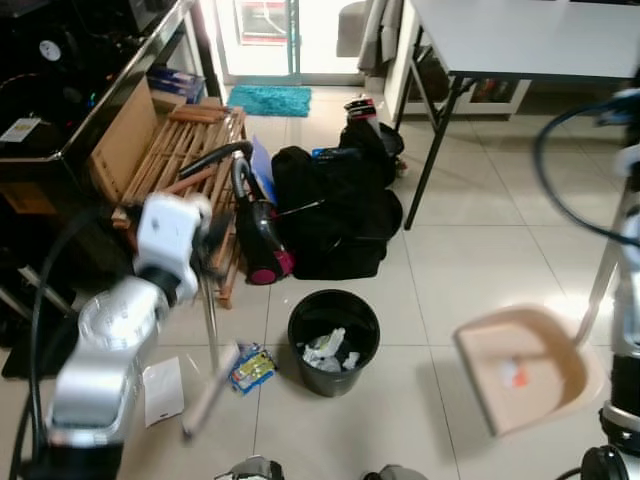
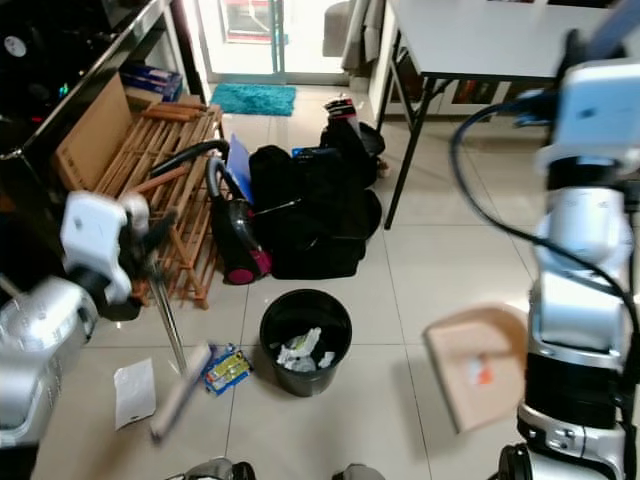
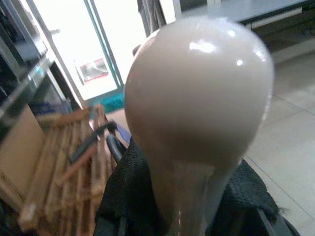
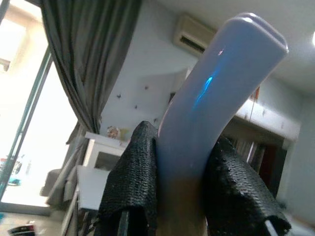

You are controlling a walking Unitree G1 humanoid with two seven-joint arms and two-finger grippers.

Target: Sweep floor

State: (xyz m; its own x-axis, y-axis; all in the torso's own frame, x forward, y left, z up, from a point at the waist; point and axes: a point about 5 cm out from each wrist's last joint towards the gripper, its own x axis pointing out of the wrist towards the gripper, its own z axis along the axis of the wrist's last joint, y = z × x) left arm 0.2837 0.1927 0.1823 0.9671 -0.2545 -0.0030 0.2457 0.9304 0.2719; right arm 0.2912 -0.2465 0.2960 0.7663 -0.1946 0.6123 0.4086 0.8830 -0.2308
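Note:
My left gripper (image 3: pixel 184 209) is shut on the rounded beige top of the broom handle (image 3: pixel 197 93). The thin shaft (image 1: pixel 210 325) runs down to the blurred broom head (image 1: pixel 208 392) on the tiles at the lower left. A snack wrapper (image 1: pixel 252 368) and a white paper (image 1: pixel 163 390) lie beside the broom head. My right gripper (image 4: pixel 182 196) is shut on the pale dustpan handle (image 4: pixel 216 83). The beige dustpan (image 1: pixel 525 368) hangs low at the right, tilted, with a small orange scrap in it.
A black bin (image 1: pixel 333 340) holding crumpled waste stands on the floor between broom and dustpan. Behind it are black bags (image 1: pixel 335 205), a vacuum cleaner (image 1: pixel 262 240) and a wooden rack (image 1: pixel 185 150). A grey table (image 1: pixel 520 40) stands at the back right, and a teal mat (image 1: pixel 270 100) by the door.

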